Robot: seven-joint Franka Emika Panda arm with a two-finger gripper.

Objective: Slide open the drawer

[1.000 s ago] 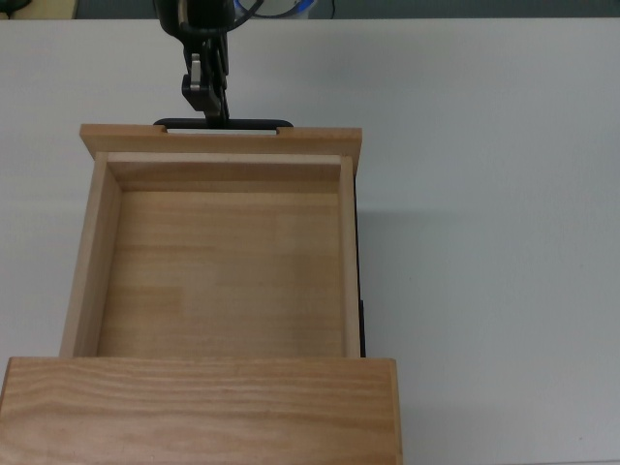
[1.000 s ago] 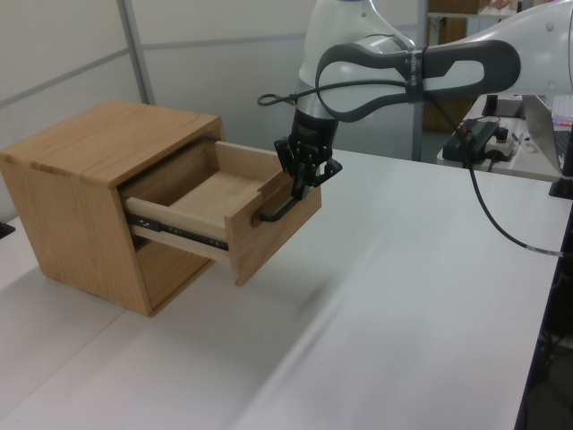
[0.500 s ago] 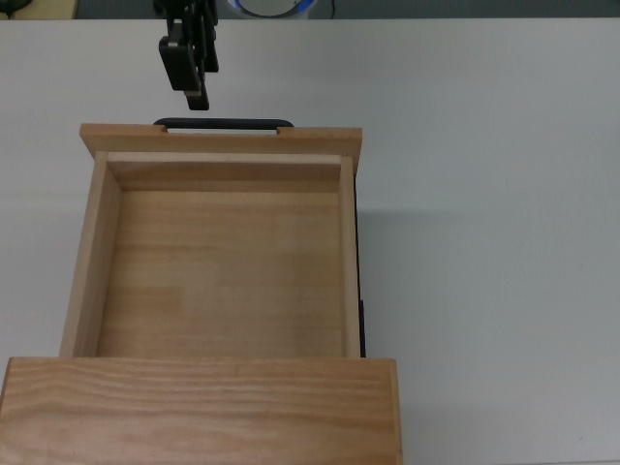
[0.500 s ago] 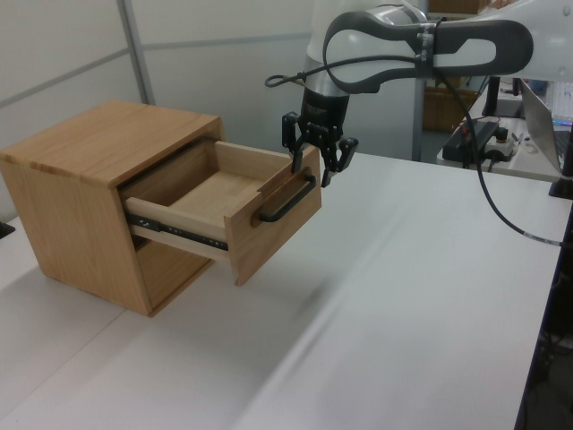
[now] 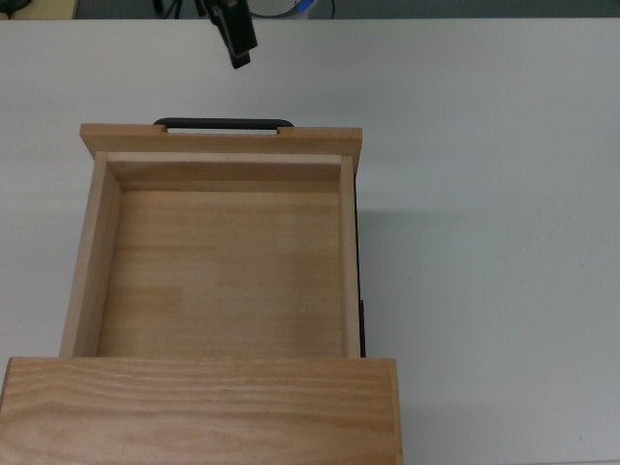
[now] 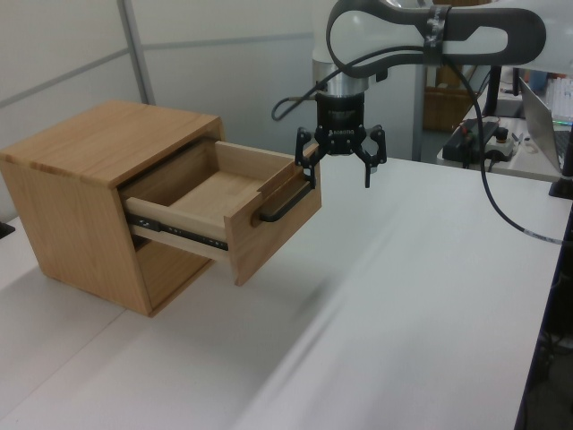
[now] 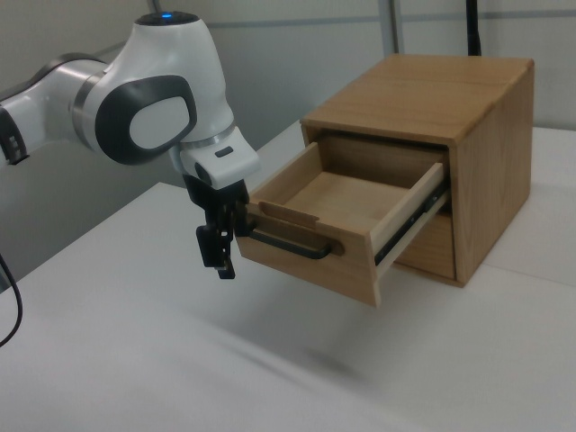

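The light wooden drawer [image 6: 228, 210] with black bar handle [image 6: 286, 202] stands pulled far out of the wooden cabinet [image 6: 85, 193] on the white desk [image 6: 403, 313]. The hand [image 6: 341, 172] hangs spread beside it, holding nothing.

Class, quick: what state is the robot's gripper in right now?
Gripper: jaws open, holding nothing, clear of the drawer handle.

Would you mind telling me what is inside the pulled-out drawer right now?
The drawer shows only its bare wooden floor and walls in the top view. Its rear part lies under the cabinet top, so that stretch is hidden.
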